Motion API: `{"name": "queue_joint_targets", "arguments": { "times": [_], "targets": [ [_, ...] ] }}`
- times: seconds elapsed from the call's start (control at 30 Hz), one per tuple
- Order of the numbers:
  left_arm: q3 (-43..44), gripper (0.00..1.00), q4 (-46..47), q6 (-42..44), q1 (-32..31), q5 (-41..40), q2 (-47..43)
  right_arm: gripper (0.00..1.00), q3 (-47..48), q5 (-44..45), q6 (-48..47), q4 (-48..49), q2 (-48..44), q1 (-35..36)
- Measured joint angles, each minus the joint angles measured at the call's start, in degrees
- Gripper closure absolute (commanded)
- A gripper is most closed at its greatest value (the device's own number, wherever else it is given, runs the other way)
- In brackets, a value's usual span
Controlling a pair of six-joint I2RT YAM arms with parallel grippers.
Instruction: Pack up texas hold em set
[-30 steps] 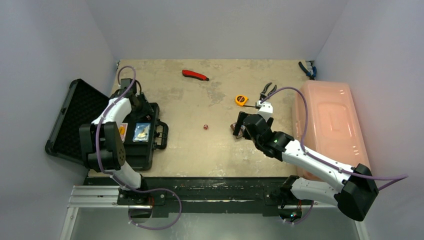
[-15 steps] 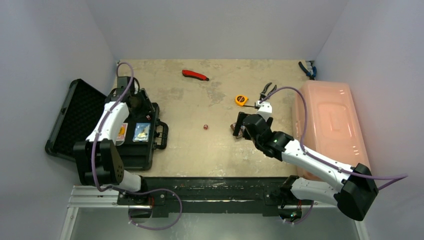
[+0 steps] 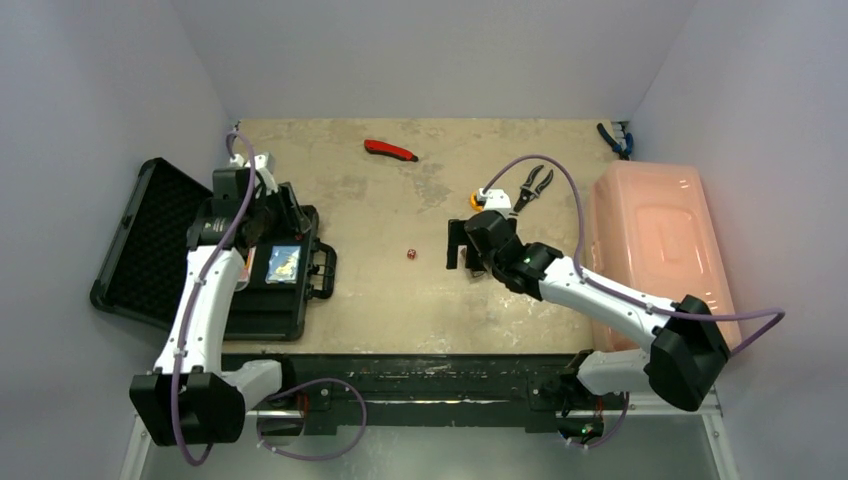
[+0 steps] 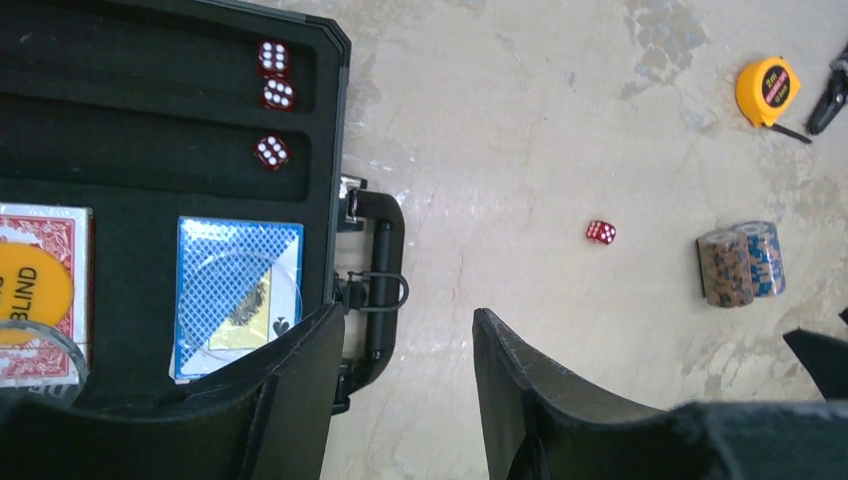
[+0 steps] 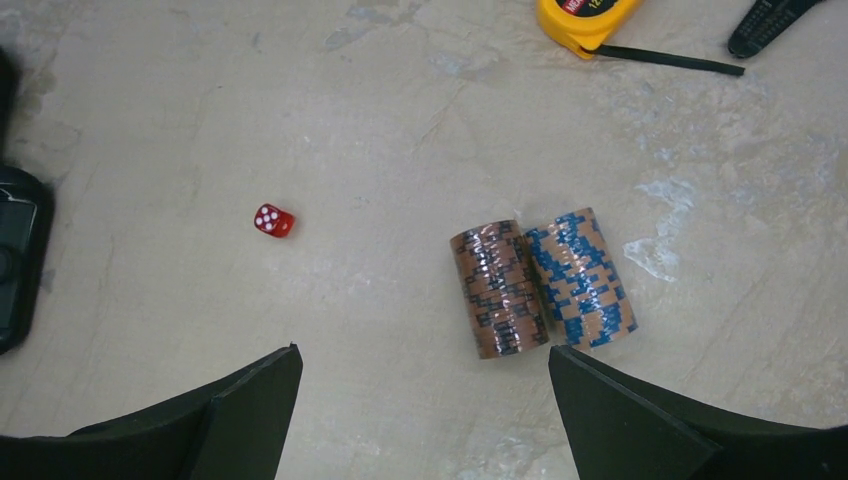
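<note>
The black case lies open at the table's left, its handle facing the middle. Its foam holds three red dice, a blue card deck under a clear disc, and a red deck with a yellow disc. My left gripper hovers open and empty above the case's handle side. Two chip rolls, one brown and one blue, lie side by side on the table. My right gripper is wide open above the table, the rolls just ahead of its right finger. A loose red die lies left of them.
A yellow tape measure and black pliers lie beyond the rolls. A red-handled tool sits at the back. A pink translucent box fills the right side, with blue pliers behind it. Walls close three sides.
My left arm has lifted, carrying its gripper higher. My right gripper has swung left. Both grippers kept their opening.
</note>
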Motion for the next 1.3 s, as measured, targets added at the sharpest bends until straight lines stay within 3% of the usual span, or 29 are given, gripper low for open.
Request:
{"name": "queue_joint_targets", "arguments": {
  "times": [0.2, 0.4, 0.57, 0.87, 1.3],
  "targets": [
    [-3.1, 0.40, -0.8, 1.5, -3.3, 1.7, -3.2, 0.01, 3.8, -2.0, -1.1, 0.0, 3.0, 0.0],
    [-4.2, 0.20, 0.9, 0.2, -10.7, 1.4, -0.8, 0.01, 5.7, -2.7, -1.8, -0.2, 3.6, 0.0],
    [-4.3, 0.15, 4.0, -1.6, -16.1, 0.0, 3.1, 0.01, 6.1, -2.9, -2.7, -1.0, 3.2, 0.0],
    [-1.9, 0.14, 7.3, -1.6, -27.2, -2.4, 12.9, 0.01, 4.0, 0.0, -2.7, -1.8, -0.5, 0.0],
    [8.6, 0.20, 8.4, -0.6, -34.9, -7.1, 26.1, 0.01, -0.8, 5.9, -0.5, -3.7, -4.5, -2.9]
  ]
}}
